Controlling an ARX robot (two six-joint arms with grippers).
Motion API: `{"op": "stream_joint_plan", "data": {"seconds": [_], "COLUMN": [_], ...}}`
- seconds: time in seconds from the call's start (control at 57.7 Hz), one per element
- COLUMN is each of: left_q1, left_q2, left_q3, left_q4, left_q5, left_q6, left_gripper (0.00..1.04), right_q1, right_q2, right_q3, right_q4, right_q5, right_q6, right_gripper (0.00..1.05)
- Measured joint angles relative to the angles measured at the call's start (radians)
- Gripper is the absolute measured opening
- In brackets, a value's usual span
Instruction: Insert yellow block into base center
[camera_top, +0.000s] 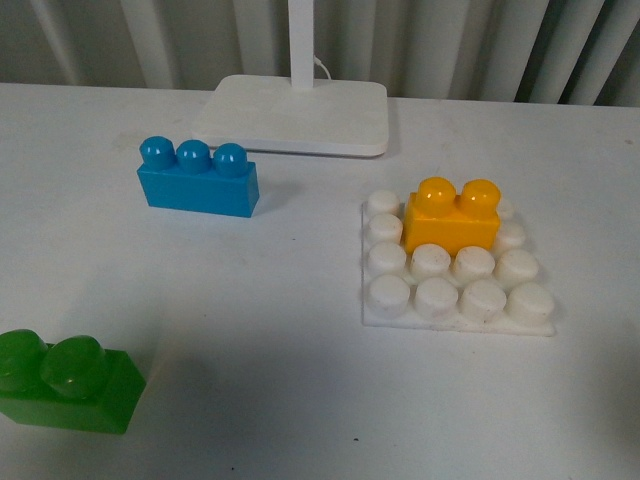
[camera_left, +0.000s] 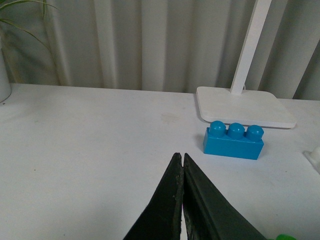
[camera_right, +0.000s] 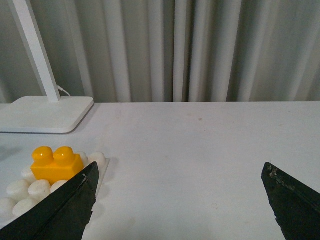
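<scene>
Both claws hang clear of the bricks: the left claw (camera_left: 181, 165) has its jaws pressed together on nothing, and the right claw (camera_right: 180, 200) is spread wide, empty. Right of centre in the front view, the yellow block (camera_top: 452, 216) sits upright on the base (camera_top: 455, 322), over its middle studs towards the back rows. At upper left lies the blue brick (camera_top: 197, 178) before the lamp stand (camera_top: 292, 115), with the green brick (camera_top: 65, 382) at lower left.

Curtained tabletop (camera_top: 300, 400) test bench

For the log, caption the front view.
Yellow block seated on the studded base; blue brick and green brick lie apart.
</scene>
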Motion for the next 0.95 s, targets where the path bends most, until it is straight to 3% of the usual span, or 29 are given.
{"op": "stream_joint_plan", "data": {"seconds": [0.104, 0.312, 0.347, 0.572, 0.953], "left_q1": [0.0, 0.0, 0.0, 0.0, 0.0], "left_q2": [0.0, -0.001, -0.001, -0.001, -0.001], "left_q3": [0.0, 0.0, 0.0, 0.0, 0.0], "left_q4": [-0.001, -0.001, -0.001, -0.001, -0.001], "left_q5": [0.0, 0.0, 0.0, 0.0, 0.0], "left_q6": [0.0, -0.001, -0.001, -0.001, 0.0], "left_gripper": [0.04, 0.42, 0.53, 0.98, 0.98], "right_q1": [0.0, 0.0, 0.0, 0.0, 0.0], "right_q2": [0.0, 0.0, 0.0, 0.0, 0.0], "right_q3": [0.0, 0.0, 0.0, 0.0, 0.0], "right_q4": [0.0, 0.0, 0.0, 0.0, 0.0], "right_q5": [0.0, 0.0, 0.0, 0.0, 0.0], "right_q6": [0.0, 0.0, 0.0, 0.0, 0.0], "right_gripper": [0.96, 0.96, 0.96, 0.96, 0.96]}}
